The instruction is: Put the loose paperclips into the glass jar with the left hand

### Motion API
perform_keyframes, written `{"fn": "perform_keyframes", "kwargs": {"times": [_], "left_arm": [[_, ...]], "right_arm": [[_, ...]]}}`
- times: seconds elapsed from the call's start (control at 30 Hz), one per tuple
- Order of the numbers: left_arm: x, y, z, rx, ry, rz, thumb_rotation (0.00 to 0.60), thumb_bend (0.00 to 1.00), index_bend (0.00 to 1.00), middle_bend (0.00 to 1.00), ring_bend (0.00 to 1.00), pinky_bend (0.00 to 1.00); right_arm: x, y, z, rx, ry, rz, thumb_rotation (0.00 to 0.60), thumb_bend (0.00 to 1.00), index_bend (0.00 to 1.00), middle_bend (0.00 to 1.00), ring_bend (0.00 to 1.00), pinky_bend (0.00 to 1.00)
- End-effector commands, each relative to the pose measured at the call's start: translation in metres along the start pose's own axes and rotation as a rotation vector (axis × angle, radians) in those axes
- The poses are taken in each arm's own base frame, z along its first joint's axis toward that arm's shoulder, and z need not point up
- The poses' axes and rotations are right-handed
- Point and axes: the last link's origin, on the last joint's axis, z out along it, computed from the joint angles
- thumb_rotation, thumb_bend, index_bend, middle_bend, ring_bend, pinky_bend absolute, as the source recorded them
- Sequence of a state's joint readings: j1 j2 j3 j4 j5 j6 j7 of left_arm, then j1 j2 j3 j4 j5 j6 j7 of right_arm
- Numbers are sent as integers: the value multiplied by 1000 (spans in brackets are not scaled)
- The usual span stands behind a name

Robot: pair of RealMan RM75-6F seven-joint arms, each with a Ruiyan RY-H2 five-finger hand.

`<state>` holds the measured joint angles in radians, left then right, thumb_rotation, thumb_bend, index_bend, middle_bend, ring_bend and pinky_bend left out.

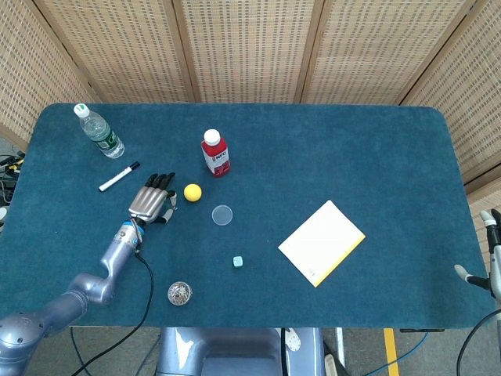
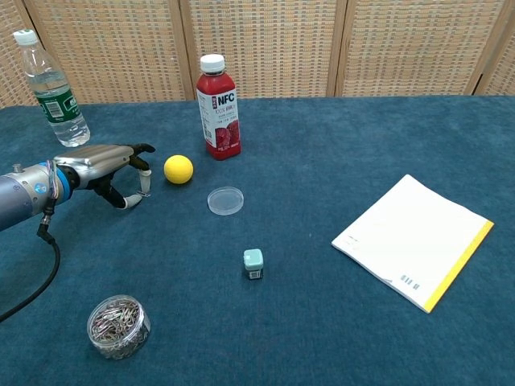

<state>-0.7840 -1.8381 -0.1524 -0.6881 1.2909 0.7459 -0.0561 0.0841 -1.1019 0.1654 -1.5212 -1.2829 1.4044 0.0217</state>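
The glass jar (image 1: pixel 179 294) (image 2: pixel 118 326) stands lidless near the table's front left edge, with a heap of paperclips in it. I can make out one loose paperclip on the blue cloth. My left hand (image 1: pixel 153 200) (image 2: pixel 100 165) hovers palm down just left of a yellow ball (image 1: pixel 192 192) (image 2: pixel 179 169). Its fingers stretch forward, and one fingertip (image 2: pixel 145 189) and the thumb dip to the cloth with a gap between them. The paperclip shows between them. My right hand (image 1: pixel 489 251) hangs off the table's right edge with its fingers apart, empty.
A clear round lid (image 1: pixel 222 215) (image 2: pixel 225 200) lies right of the ball. Behind stand a red juice bottle (image 1: pixel 215 153) (image 2: pixel 218 108) and a water bottle (image 1: pixel 98 131) (image 2: pixel 52 88), with a marker (image 1: pixel 119 177) nearby. A small teal cube (image 2: pixel 253 263) and a white notebook (image 2: pixel 412 240) lie to the right.
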Motion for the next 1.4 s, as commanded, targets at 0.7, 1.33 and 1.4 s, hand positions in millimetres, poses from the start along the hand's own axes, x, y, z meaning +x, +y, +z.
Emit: {"fn": "perform_keyframes", "kwargs": {"times": [0.7, 1.33, 1.4], "left_arm": [[-6, -3, -6, -1, 6, -15, 600, 444, 685, 0, 0, 0], [-8, 3, -4, 1, 20, -4, 600, 467, 698, 0, 0, 0], [-8, 4, -4, 0, 20, -4, 600, 468, 705, 0, 0, 0]], "right_arm": [[0, 0, 0, 3, -1, 5, 600, 0, 0, 0, 0, 0], [0, 0, 0, 3, -2, 5, 600, 0, 0, 0, 0, 0], [0, 0, 0, 3, -2, 5, 600, 0, 0, 0, 0, 0]]}}
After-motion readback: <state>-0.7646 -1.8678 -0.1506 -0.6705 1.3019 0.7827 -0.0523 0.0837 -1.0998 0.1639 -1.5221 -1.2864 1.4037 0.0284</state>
